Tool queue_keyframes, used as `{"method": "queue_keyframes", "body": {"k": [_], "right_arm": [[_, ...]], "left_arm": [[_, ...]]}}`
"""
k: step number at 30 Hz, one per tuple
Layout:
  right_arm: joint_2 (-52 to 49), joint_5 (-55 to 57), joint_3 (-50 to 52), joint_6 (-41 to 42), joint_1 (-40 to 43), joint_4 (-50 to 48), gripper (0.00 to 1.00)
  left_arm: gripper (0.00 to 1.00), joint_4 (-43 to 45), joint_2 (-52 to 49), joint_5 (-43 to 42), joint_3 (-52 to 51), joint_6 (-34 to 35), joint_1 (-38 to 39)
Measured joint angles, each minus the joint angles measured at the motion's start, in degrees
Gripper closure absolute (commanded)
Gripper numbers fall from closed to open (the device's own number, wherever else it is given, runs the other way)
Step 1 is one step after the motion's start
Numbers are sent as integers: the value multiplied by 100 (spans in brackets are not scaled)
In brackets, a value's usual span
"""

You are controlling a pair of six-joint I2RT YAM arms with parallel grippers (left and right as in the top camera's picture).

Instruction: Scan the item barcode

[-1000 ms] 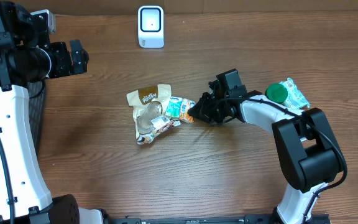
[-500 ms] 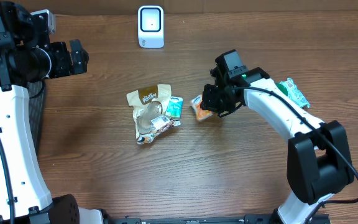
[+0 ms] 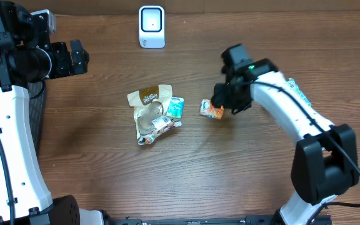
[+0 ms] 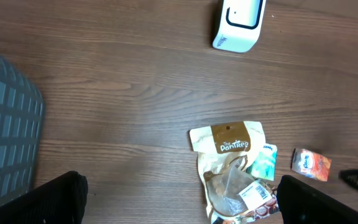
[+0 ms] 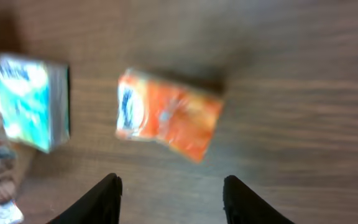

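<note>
My right hand hangs over the worktop with its two fingers parted and nothing between them. The orange packet lies flat on the wood just in front of the fingertips, apart from them. The wrist view of it is blurred: I see a blue and white patch at its left end, but I cannot read any word. Left of it lies a teal packet with white writing, also too blurred to read. Next to that is a clear bag with a brown header; there I read "The", and the larger word under it I cannot tell surely. A white barcode sticker sits on this bag. The white scanner stands at the far edge, well apart from the packets. My left hand is fully open and empty.
</note>
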State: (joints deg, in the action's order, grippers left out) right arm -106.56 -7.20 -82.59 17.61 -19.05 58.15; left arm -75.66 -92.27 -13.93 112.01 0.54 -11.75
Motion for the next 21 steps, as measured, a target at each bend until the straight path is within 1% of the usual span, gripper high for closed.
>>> {"method": "queue_keyframes", "body": {"k": [2,4,8,10,12,13,16,18,21], "right_arm": [[0,-249,-28,-120,350,20,45],[0,-407,-26,-197,509,-7,45],[0,-763,101,-411,715,-216,44],[0,-909,291,-474,704,-291,46],[0,-966,387,-505,702,-376,54],[0,-1016,437,-518,699,-396,62],[0,-1213,590,-481,662,-595,77],[0,-1305,702,-341,557,-809,84],[0,-1360,960,116,249,-1274,89]], "left_arm": [[1,0,0,0,0,2,0],[1,0,0,0,0,2,0],[1,0,0,0,0,2,0],[0,0,0,0,0,2,0],[0,2,0,0,0,2,0],[0,0,0,0,0,2,0],[0,0,0,-2,0,2,0],[0,0,0,0,0,0,0],[0,2,0,-2,0,0,0]]}}
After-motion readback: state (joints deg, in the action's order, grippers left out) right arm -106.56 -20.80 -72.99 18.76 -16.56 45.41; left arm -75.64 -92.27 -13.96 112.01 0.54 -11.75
